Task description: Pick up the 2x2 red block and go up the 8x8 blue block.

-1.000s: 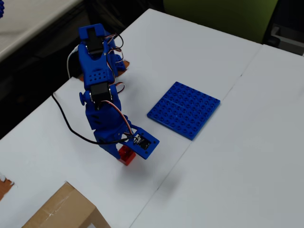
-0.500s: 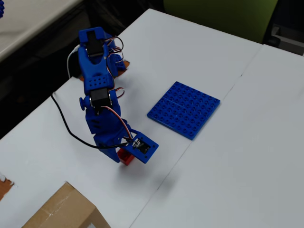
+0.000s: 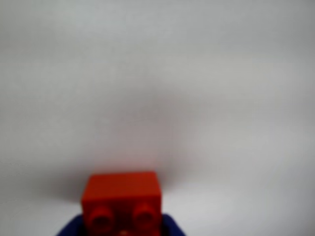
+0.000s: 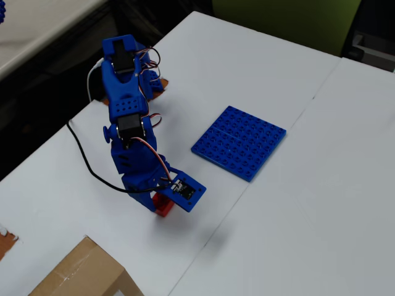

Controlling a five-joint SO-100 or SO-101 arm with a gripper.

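Overhead view: blue arm (image 4: 128,132) reaches down over the white table (image 4: 321,203), gripper (image 4: 162,203) low at the surface with the 2x2 red block (image 4: 163,205) right at its tip, mostly covered by the wrist camera plate (image 4: 184,192). Only a red corner of the block shows past the blue parts. Wrist view: 2x2 red block (image 3: 121,200) sits bottom centre, blurry, two round studs facing the camera, blue gripper parts hugging it on both lower sides at the frame edge, white table (image 3: 162,73) filling the rest. Jaws appear to sit against the block on both sides, so the claw looks closed on the block, though the contact is blurred and cropped. Cannot tell if the block is lifted or resting on the table. 8x8 blue block (image 4: 239,142) lies flat on the table, up and right of the gripper in the overhead view, well apart from it, studs up, nothing on it. Black cable (image 4: 92,172) loops from the arm across the table on the left. Cardboard box (image 4: 83,272) corner at the bottom left edge, near the gripper but not touching.
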